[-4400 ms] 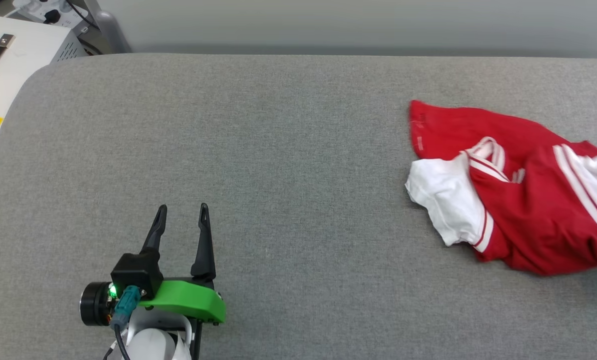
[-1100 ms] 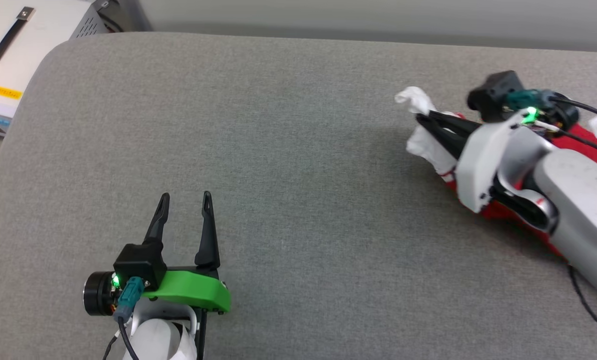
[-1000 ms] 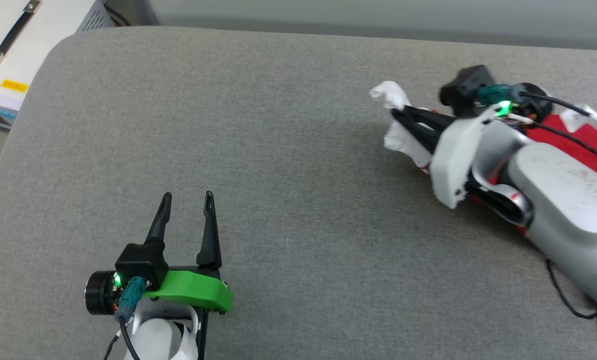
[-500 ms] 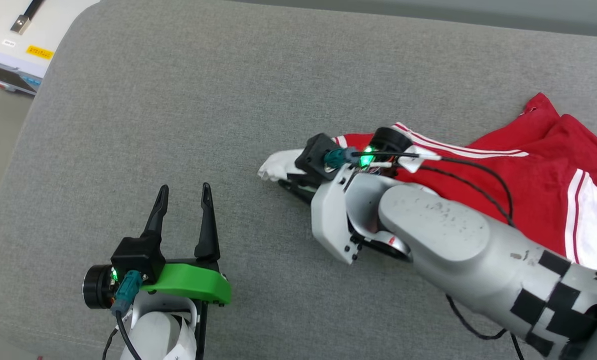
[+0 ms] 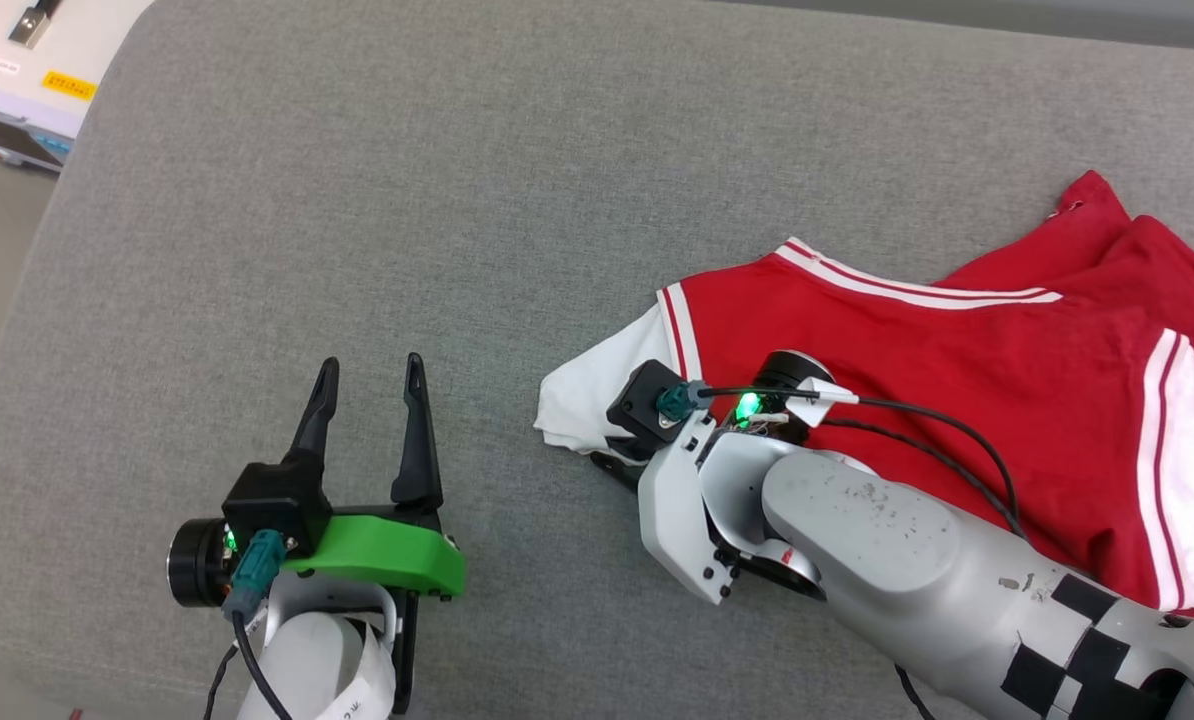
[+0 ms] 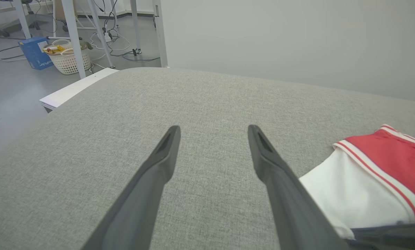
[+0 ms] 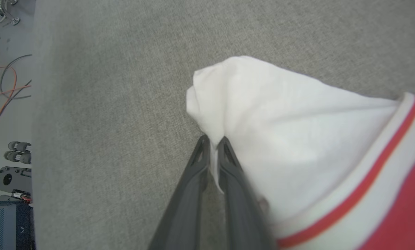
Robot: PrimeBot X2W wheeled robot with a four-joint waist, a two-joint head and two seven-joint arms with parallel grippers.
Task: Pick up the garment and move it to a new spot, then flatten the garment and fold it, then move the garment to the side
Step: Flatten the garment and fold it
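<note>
On the grey tabletop (image 5: pixel 357 200), the red T-shirt (image 5: pixel 917 360) at the frame's right looks soft, light and floppy, best held by its white sleeve (image 5: pixel 597 385), where the right gripper (image 7: pixel 212 144) pinches it; the left gripper (image 5: pixel 369 365) is spread wide, empty.

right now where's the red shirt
In the head view the garment lies on the right of the grey cushion, its white sleeve in the right pincer.
</note>
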